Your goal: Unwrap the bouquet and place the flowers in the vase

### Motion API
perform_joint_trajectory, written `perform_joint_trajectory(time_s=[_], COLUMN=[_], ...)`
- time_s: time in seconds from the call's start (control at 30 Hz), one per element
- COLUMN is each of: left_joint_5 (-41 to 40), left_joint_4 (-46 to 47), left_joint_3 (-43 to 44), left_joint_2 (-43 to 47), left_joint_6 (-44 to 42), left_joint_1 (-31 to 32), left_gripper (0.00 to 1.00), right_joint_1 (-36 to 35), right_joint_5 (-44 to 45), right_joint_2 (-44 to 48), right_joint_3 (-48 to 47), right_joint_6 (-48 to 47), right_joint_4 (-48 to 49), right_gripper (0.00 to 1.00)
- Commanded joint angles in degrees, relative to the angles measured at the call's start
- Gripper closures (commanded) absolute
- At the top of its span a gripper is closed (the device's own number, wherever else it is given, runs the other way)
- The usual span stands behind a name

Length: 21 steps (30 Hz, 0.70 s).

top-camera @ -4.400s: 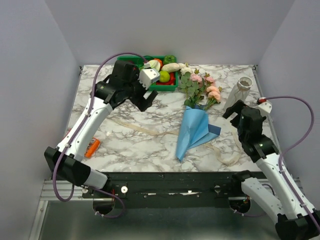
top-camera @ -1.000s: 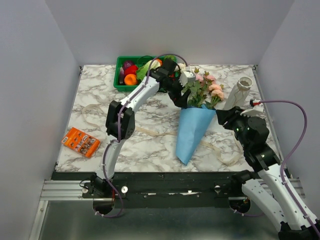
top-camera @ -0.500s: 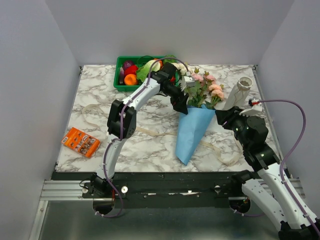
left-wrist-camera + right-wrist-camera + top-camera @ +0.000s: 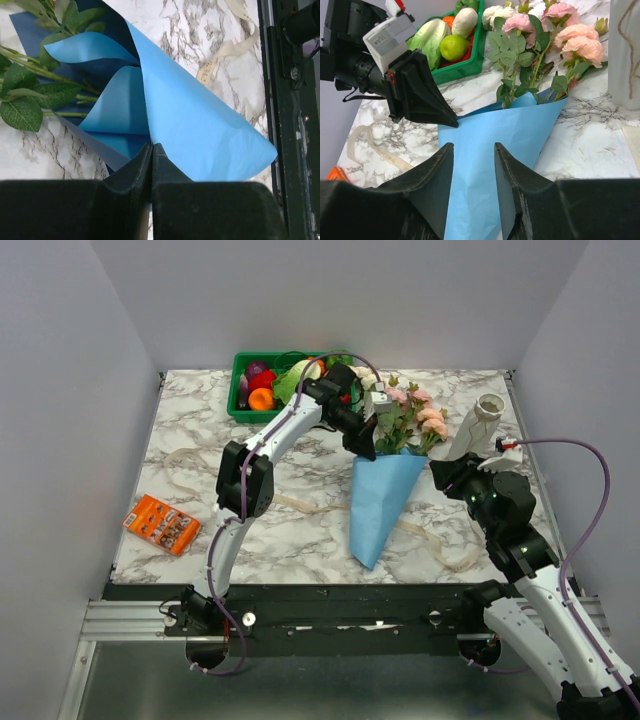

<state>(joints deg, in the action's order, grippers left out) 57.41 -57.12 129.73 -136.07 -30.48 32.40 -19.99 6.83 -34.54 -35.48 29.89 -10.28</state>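
Now left tool (image 4: 151, 146) pinches the paper cone (image 4: 200, 130) hiding lower stems (image 4: 65, 114); right tool (image 4: 473, 146) stands open, empty.

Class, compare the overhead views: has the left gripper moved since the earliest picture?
Yes. The left gripper has swung right, away from the green crate and nearer the vase, and now pinches the blue paper cone at its rim.

The bright blue paper cone (image 4: 378, 502) holds pink and peach roses (image 4: 428, 421) on a white, grey-veined marble tabletop (image 4: 190, 425), near a green plastic crate (image 4: 237, 385).
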Motion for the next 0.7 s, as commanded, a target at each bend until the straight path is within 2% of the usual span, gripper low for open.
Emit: perform_joint_trajectory(time_s=[0.0,0.17,0.33,0.4,0.57,0.67], left_joint_5=[1.3,-2.3,-9.6,-12.9,-14.0,-17.3], left_joint_4=[0.3,3.2,3.0,3.1,2.5,4.9], left_joint_3=[3.9,4.5,2.9,3.9,10.4,9.6], left_joint_2=[-0.2,3.1,8.4,9.1,7.9,9.5], left_joint_6=[3.1,9.6,11.8,15.2,21.7,24.1], left_joint_1=[0.6,1.3,6.0,7.5,10.5,11.3], left_gripper=[0.91,0.92,0.91,0.9,0.89,0.75], right_joint_1=[-0.3,-0.3,-0.3,-0.2,-0.3,-0.3], right_joint_5=[-1.1,-1.0,-0.7,-0.4,0.0,0.5], right_joint_2=[0.2,0.4,1.0,1.5,3.0,4.1], right_joint_3=[0.2,0.4,0.8,1.0,1.5,1.6], right_joint_6=[-0.8,-0.6,-0.4,-0.3,0.1,0.2], right_joint_4=[1.1,1.1,1.1,1.1,1.0,0.5], right_gripper=[0.54,0.54,0.54,0.54,0.54,0.54])
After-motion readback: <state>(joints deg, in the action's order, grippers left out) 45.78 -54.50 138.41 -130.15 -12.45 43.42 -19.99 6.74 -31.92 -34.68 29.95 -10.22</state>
